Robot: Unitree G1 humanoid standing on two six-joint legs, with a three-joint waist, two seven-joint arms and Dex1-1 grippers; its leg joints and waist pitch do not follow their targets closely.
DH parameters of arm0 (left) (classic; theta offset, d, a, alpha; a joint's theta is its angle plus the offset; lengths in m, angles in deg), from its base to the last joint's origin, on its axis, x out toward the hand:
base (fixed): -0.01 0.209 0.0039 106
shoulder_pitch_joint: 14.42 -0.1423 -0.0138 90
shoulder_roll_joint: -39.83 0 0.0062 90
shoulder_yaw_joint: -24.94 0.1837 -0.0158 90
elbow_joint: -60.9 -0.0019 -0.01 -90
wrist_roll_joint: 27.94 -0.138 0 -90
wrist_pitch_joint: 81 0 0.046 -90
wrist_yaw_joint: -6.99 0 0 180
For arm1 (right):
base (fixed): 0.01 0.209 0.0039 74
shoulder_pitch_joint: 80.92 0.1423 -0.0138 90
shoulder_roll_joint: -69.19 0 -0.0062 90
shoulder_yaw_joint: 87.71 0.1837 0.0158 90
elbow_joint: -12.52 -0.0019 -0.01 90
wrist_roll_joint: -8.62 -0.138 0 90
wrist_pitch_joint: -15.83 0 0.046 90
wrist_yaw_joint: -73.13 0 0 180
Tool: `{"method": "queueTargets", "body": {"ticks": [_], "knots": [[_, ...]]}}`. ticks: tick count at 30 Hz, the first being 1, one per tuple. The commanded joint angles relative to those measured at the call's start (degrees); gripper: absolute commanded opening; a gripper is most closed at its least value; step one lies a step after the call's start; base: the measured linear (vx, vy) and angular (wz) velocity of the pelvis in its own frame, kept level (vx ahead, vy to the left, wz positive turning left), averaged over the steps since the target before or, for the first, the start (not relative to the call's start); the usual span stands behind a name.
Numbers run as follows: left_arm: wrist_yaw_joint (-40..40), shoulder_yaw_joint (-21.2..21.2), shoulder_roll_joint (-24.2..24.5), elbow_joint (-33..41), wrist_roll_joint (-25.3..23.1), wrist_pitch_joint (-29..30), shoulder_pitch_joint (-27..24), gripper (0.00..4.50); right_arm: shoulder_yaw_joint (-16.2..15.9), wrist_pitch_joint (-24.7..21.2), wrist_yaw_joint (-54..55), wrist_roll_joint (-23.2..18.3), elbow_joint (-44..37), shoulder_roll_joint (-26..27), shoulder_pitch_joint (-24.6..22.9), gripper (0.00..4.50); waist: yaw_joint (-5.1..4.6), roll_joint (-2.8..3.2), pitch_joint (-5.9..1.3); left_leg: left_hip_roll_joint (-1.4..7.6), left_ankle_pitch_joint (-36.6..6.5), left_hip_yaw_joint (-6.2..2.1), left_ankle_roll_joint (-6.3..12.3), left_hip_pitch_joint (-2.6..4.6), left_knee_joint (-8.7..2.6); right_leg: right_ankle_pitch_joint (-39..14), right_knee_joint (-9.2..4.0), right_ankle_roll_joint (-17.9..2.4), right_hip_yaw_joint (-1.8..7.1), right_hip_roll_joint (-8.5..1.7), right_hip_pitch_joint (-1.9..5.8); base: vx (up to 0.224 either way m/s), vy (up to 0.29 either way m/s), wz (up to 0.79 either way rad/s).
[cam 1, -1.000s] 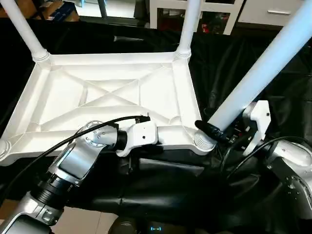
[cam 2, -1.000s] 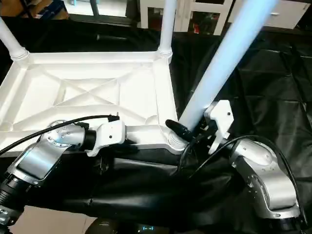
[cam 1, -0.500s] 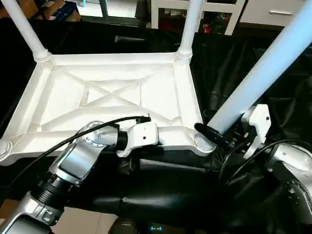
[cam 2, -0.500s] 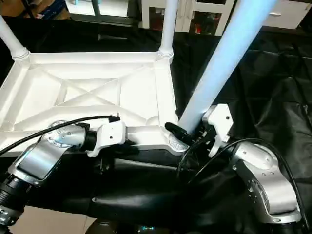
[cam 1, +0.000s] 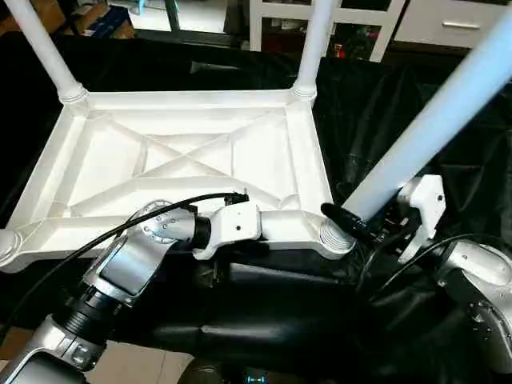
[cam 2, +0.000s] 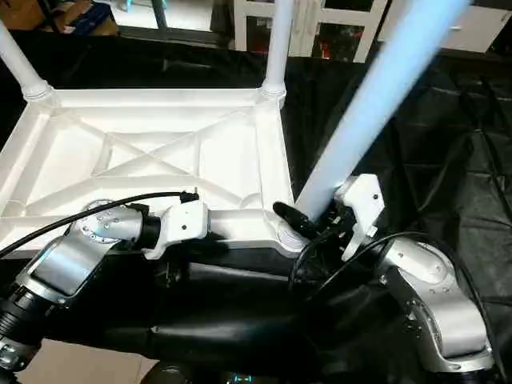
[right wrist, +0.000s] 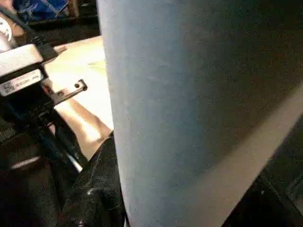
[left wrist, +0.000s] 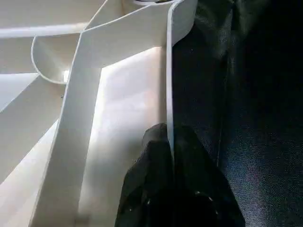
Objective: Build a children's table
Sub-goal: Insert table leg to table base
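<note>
So the children's table (cam 1: pixel 192 160) is lying upside down on a black sheet (cam 1: pixel 384 104), ribbed underside facing up, with two legs (cam 1: pixel 314 44) standing in the far corner sockets. The left tool (left wrist: pixel 171 156) is clenched on the thin near rim of the top. The right tool (cam 1: pixel 358 228) is grasping a third leg (cam 1: pixel 432 128) just above the near right socket, leg tilted. White furniture (cam 1: pixel 376 24) sits behind.
</note>
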Motion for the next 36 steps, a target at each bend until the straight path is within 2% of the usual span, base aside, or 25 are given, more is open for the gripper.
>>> {"method": "queueTargets", "body": {"ticks": [1, 3, 5, 7, 8, 10, 12, 17, 20, 23, 28, 32, 36], "knots": [[-2.3, 0.5, 0.9, -4.4, -2.7, 1.3, -1.3, 0.00, -5.5, -8.9, -2.5, 4.5, 7.0, -2.8, -4.5, 1.86, -0.59, -0.41, -1.88, 7.57, -23.8, -4.25, -4.73, 3.40, -5.39, -13.0, -3.74, -7.3, 2.25, -2.55, -1.46, 0.000, 0.000, 0.00], [-2.3, 0.6, 0.8, -4.4, -2.8, 1.3, -1.2, 0.00, -7.5, -9.9, -4.5, 5.6, 7.1, -4.9, -4.0, 1.86, -0.60, -0.41, -1.97, 7.59, -21.6, -4.26, -4.07, 3.24, -5.37, -10.0, -3.44, -7.7, 2.15, -2.39, -1.15, 0.000, 0.000, 0.00], [-2.5, 0.7, 0.7, -4.4, -2.8, 1.3, -1.2, 0.00, -9.1, -10.2, -5.6, 6.4, 7.4, -6.3, -3.6, 1.86, -0.47, -0.43, -2.10, 7.62, -20.4, -4.01, -3.56, 3.46, -5.25, -8.1, -3.37, -8.0, 2.18, -2.35, -1.25, 0.000, 0.000, 0.00], [-2.6, 0.8, 0.6, -4.3, -2.8, 1.3, -1.3, 0.00, -9.1, -11.0, -5.0, 5.7, 7.7, -6.2, -3.4, 1.86, -0.44, -0.45, -2.19, 7.62, -20.2, -3.95, -3.36, 3.40, -5.26, -6.3, -3.24, -8.5, 2.19, -2.25, -1.11, 0.000, 0.000, 0.00], [-2.7, 0.8, 0.6, -4.2, -2.7, 1.3, -1.3, 0.00, -9.2, -10.8, -4.7, 5.8, 8.1, -6.1, -3.6, 1.86, -0.53, -0.94, -2.37, 7.60, -20.2, -3.99, -3.16, 3.22, -5.22, -6.4, -3.21, -8.6, 2.14, -2.29, -0.86, 0.000, 0.000, 0.00], [-2.9, 0.7, 0.7, -4.1, -2.7, 1.4, -1.4, 0.00, -8.9, -10.4, -4.0, 5.9, 8.7, -5.9, -4.4, 1.86, -0.47, -0.84, -2.32, 7.70, -21.3, -4.26, -3.16, 2.94, -5.35, -9.1, -3.37, -8.7, 2.18, -2.63, -0.73, 0.000, 0.000, 0.00], [-3.0, 0.7, 0.8, -4.0, -2.7, 1.4, -1.5, 0.00, -8.4, -10.1, -3.4, 5.7, 8.9, -5.4, -4.8, 1.86, -0.44, -0.83, -2.31, 7.74, -22.1, -4.31, -3.36, 2.97, -5.40, -10.6, -3.52, -8.5, 2.22, -2.71, -0.80, 0.000, 0.000, 0.00], [-3.1, 0.7, 1.2, -4.1, -2.6, 1.1, -1.5, 0.00, -4.7, -10.0, -0.2, 2.9, 9.9, -3.7, -3.5, 1.86, -0.57, -0.57, -2.29, 7.73, -25.4, -4.60, -5.23, 3.05, -5.71, -13.6, -3.79, -7.7, 2.22, -2.56, -1.08, 0.000, 0.000, 0.00], [-3.1, 0.8, 1.2, -4.4, -2.6, 0.9, -1.3, 0.00, -3.8, -10.8, 0.3, 2.1, 10.2, -3.4, -3.6, 1.86, -0.61, -0.49, -2.27, 7.76, -27.4, -4.87, -6.20, 3.08, -5.80, -16.0, -3.98, -7.1, 2.29, -2.64, -1.22, 0.000, 0.000, 0.00], [-3.2, 1.0, 1.0, -4.8, -2.7, 0.7, -0.9, 0.00, -4.5, -10.4, 0.0, 2.8, 10.4, -3.8, -4.9, 1.86, -0.62, -0.54, -2.34, 7.73, -27.7, -4.80, -6.90, 3.20, -5.87, -15.0, -3.97, -6.6, 2.27, -2.44, -1.37, 0.000, 0.000, 0.00], [-3.2, 1.1, 0.9, -5.1, -2.8, 0.5, -0.7, 0.00, -5.6, -8.6, -0.4, 4.1, 10.0, -4.1, -5.5, 1.86, -0.53, -0.45, -2.62, 7.69, -26.0, -4.59, -6.79, 3.16, -5.84, -11.1, -3.71, -6.7, 2.19, -2.29, -1.19, 0.000, 0.000, 0.00], [-3.3, 1.3, 1.0, -5.5, -2.9, 0.1, -0.4, 0.00, -5.5, -6.7, -0.1, 4.5, 9.0, -4.1, -3.0, 1.86, -0.55, -0.52, -2.64, 7.70, -27.5, -4.67, -6.95, 3.07, -5.87, -13.8, -3.94, -6.6, 2.27, -2.51, -1.21, 0.000, 0.000, 0.00], [-3.4, 1.4, 1.0, -5.6, -2.9, -0.1, -0.3, 0.00, -4.9, -6.9, 0.0, 3.7, 8.0, -3.9, -1.7, 1.86, -0.55, -0.63, -2.59, 7.77, -28.1, -4.84, -7.05, 3.03, -5.89, -15.9, -4.09, -6.1, 2.34, -2.63, -1.30, 0.000, 0.000, 0.00]]}}
